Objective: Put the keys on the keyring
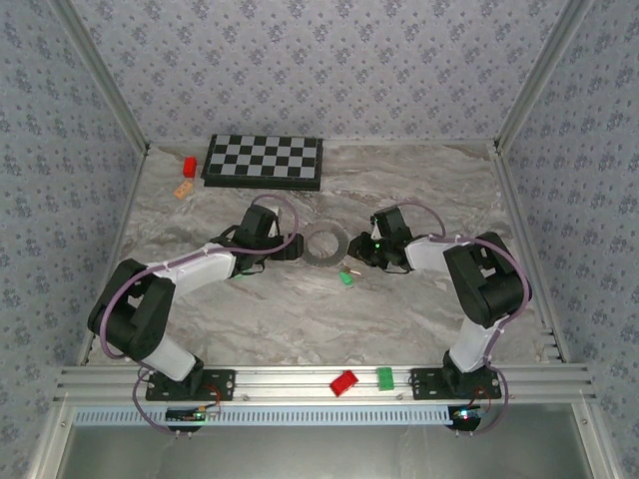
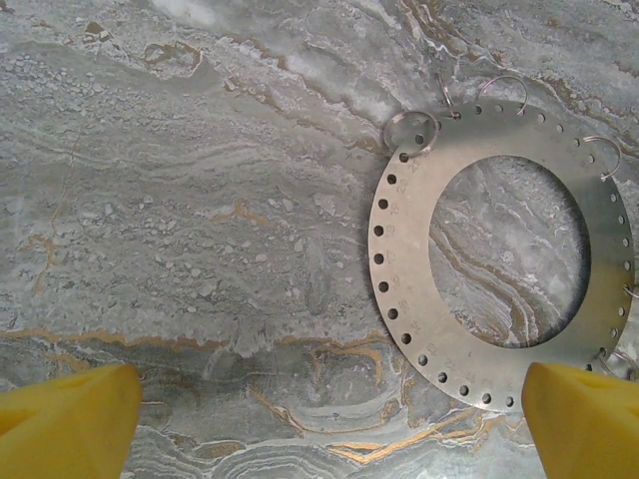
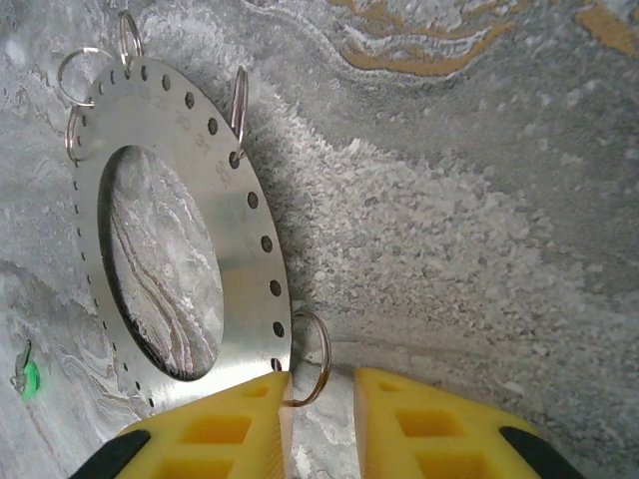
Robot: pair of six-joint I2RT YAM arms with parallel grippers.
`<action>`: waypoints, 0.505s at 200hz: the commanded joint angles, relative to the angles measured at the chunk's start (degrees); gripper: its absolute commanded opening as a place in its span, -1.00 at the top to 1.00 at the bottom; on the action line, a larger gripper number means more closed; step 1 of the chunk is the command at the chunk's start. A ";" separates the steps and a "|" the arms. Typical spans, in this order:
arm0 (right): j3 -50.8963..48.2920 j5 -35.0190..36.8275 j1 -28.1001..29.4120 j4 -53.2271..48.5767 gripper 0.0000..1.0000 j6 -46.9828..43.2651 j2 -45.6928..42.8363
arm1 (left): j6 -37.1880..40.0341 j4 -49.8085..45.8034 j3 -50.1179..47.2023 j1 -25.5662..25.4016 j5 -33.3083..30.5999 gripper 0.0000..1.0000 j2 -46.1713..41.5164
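The keyring (image 1: 325, 258) is a flat grey plate with a hollow centre, lying mid-table between both grippers. One key (image 1: 346, 278) with a green head rests just in front of it, also at the left edge of the right wrist view as the key (image 3: 30, 374). My left gripper (image 2: 331, 387) is wide open over bare table, the keyring (image 2: 399, 259) beside its right finger. My right gripper (image 3: 321, 379) has its jaws narrowly apart around a small wire loop (image 3: 312, 359) on the keyring's (image 3: 250, 269) rim. The loop touches the left finger (image 3: 250, 419); the right finger stands clear of it.
A chessboard (image 1: 264, 161) lies at the back, with a red block (image 1: 189, 165) and a small orange piece (image 1: 182, 189) to its left. On the front rail sit a red block (image 1: 344, 382) and a green block (image 1: 384, 377). Several more wire loops (image 3: 238, 100) hang from the plate.
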 commanded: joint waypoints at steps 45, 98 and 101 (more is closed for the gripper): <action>1.29 -1.37 0.19 3.22 0.47 1.96 2.90 | 0.58 -0.72 0.58 -0.49 -0.70 -0.95 -2.06; 2.05 -1.33 0.21 3.63 0.53 1.90 4.09 | 0.33 -0.77 0.29 -0.57 -0.75 -0.95 -1.96; 2.06 -1.30 0.18 3.72 0.54 1.88 4.18 | 0.31 -0.77 0.27 -0.63 -0.80 -0.95 -1.98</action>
